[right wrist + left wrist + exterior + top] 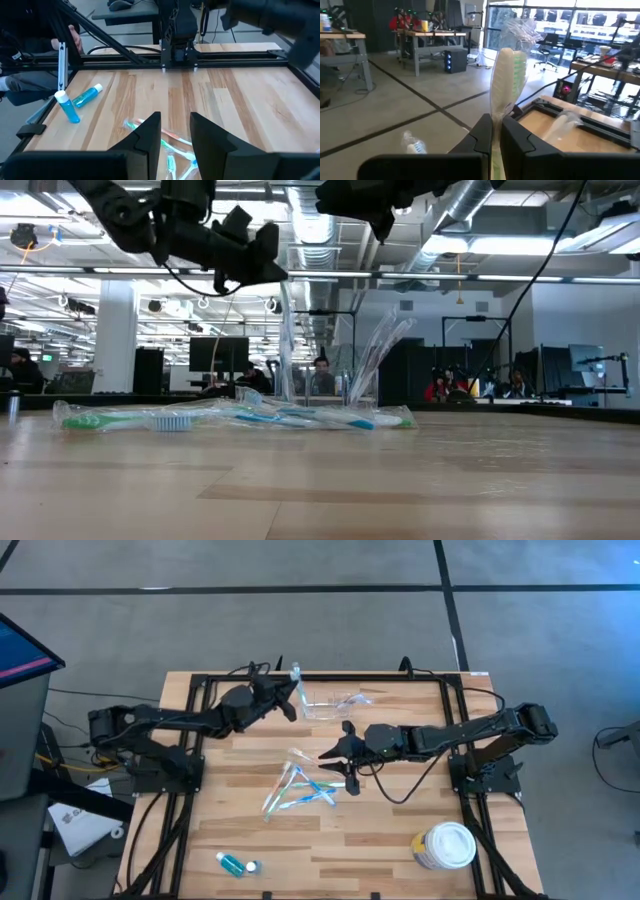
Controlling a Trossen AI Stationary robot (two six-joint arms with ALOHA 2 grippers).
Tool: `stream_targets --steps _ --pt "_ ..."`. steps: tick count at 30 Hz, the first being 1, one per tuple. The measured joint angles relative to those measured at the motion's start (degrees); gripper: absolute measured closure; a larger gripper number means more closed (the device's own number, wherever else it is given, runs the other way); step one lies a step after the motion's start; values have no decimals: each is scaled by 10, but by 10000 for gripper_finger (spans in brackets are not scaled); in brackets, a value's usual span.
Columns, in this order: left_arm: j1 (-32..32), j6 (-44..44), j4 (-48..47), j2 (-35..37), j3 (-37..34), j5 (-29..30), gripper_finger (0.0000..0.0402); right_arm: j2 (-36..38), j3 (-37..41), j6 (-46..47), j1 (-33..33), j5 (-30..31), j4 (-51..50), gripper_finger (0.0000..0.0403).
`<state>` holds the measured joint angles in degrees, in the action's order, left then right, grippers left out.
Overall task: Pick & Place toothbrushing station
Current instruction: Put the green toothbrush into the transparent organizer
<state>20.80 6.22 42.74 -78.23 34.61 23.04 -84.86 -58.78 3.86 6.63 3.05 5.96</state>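
My left gripper is at the table's far side, shut on a toothbrush in a clear wrapper, which also shows in the low view. The clear plastic toothbrushing station stands just to its right, near the far edge, with clear wrapped pieces slanting up from it. Several wrapped toothbrushes lie in a loose pile at mid-table. My right gripper is open and empty above the pile's right end; its fingers stand above the brushes. My left gripper pinches the wrapped toothbrush's handle between its two fingers. The head end sticks out well beyond the fingertips. The brush stands about upright in the low view, lifted clear of the table.
A small blue tube with a white cap lies near the front left edge. A round white-lidded tub stands at the front right. A black frame runs around the table. Bare wood lies between the pile and the front edge.
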Motion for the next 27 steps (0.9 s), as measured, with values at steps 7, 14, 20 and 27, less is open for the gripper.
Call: stream_targets --steps 7,14,20,27 --pt "24 0 40 -51 0 -10 395 0 0 -13 0 0 -4 308" --pt "37 1 54 -86 0 -10 394 -9 0 -28 0 0 -5 307" --pt "36 2 66 -106 0 -24 394 -19 0 -39 -9 0 -7 308" --pt "37 18 69 -129 0 -24 394 -41 3 -39 -28 0 -3 307"
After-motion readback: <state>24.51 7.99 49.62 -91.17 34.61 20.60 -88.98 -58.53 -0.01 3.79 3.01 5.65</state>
